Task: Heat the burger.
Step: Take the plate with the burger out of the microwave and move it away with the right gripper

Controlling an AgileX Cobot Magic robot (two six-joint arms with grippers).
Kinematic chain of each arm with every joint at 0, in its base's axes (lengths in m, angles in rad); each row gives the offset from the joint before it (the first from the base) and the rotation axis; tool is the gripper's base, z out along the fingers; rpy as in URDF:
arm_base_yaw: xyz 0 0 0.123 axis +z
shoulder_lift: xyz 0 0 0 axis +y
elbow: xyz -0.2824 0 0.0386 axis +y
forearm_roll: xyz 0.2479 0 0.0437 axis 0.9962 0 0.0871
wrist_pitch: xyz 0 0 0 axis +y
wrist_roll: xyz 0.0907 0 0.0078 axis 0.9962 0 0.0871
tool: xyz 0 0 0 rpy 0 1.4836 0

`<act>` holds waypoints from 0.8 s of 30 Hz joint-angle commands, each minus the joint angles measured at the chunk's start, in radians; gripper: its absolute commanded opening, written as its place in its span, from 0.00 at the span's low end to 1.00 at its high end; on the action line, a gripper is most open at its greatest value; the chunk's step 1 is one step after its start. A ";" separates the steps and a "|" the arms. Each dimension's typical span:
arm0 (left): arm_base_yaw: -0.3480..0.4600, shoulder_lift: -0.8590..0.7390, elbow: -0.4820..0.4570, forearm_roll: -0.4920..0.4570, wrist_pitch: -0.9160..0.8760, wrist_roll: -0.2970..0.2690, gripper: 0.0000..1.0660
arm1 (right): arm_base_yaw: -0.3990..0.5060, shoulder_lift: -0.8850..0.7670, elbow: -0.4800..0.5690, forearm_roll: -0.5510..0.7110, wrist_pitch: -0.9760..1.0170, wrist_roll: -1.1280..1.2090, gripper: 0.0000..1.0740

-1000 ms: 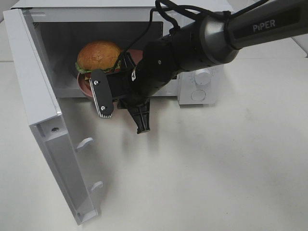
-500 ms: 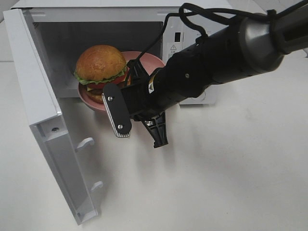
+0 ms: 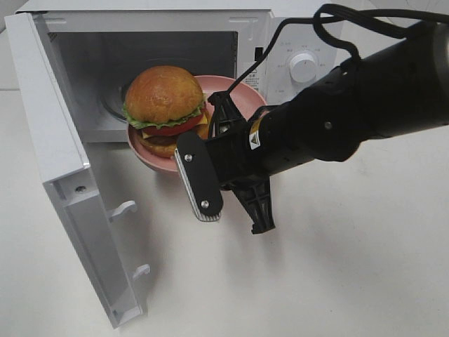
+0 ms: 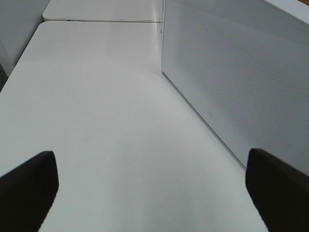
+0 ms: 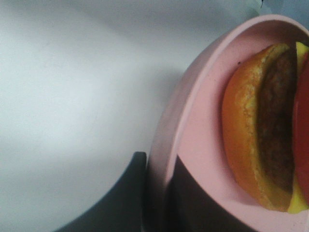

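Right pincer (image 3: pixel 210 133) fingertips hidden behind plate (image 3: pixel 238 91), burger (image 5: pixel 270 125) cropped at frame edge

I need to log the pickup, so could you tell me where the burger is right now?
In the exterior high view the burger sits on the pink plate at the open microwave's mouth, left of centre, the plate's rim clamped by the right tool.

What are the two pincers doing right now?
Left pincer: open, holding nothing.
Right pincer: shut on the pink plate carrying the burger.

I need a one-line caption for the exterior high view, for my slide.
Right hand holds pink plate with burger at the open microwave.
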 commanded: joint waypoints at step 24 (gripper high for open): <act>0.000 -0.017 0.001 0.000 -0.014 0.000 0.92 | 0.009 -0.396 0.360 0.011 -0.113 0.017 0.00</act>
